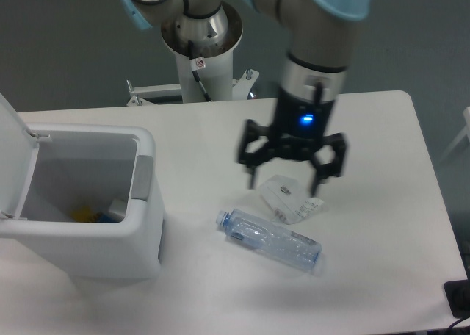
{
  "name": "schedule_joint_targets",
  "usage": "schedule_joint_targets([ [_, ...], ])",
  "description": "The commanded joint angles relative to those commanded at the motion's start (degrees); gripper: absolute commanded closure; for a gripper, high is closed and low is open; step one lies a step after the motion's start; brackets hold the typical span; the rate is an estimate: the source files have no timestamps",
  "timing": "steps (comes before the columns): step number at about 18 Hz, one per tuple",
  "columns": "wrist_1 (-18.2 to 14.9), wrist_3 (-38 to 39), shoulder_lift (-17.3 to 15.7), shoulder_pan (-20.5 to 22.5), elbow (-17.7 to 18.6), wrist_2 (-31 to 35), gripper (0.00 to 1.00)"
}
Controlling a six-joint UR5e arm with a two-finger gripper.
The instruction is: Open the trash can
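Observation:
The white boxy trash can (pixel 110 239) stands at the table's left. Its lid (pixel 13 155) is swung up and back on the left side, so the inside shows, with a yellow and a blue item at the bottom (pixel 94 214). The grey push-button tab (pixel 142 178) sits on its right rim. My gripper (pixel 283 184) hangs open and empty over the middle of the table, well right of the can. Its fingers are spread above a crumpled white wrapper (pixel 290 197).
A clear plastic bottle (pixel 270 239) with a blue cap lies on its side below the gripper. The arm's white base post (pixel 200 48) stands behind the table's far edge. A dark object (pixel 459 298) sits at the lower right corner.

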State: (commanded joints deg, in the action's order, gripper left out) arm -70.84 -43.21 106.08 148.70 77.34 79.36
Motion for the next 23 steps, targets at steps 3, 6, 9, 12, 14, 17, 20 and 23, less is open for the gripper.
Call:
schedule_joint_targets([
  [3, -0.3, -7.0, 3.9, 3.9, 0.7, 2.4, 0.00],
  [6, -0.7, -13.2, 6.3, 6.4, 1.0, 6.9, 0.00],
  [9, -0.4, -19.3, 7.0, 9.0, 2.6, 7.5, 0.00],
  [12, 0.3, -24.9, 7.7, 10.4, 4.5, 7.7, 0.00],
  [14, 0.5, -32.0, 7.5, 11.1, 5.9, 9.0, 0.00],
  [17, 0.4, -38.9, 7.4, 11.9, 6.6, 10.1, 0.00],
  [20, 1.6, -39.8, 8.3, 11.3, 8.3, 13.3, 0.00],
  [23, 2.8, -39.8, 8.4, 10.3, 7.9, 13.7, 0.00],
])
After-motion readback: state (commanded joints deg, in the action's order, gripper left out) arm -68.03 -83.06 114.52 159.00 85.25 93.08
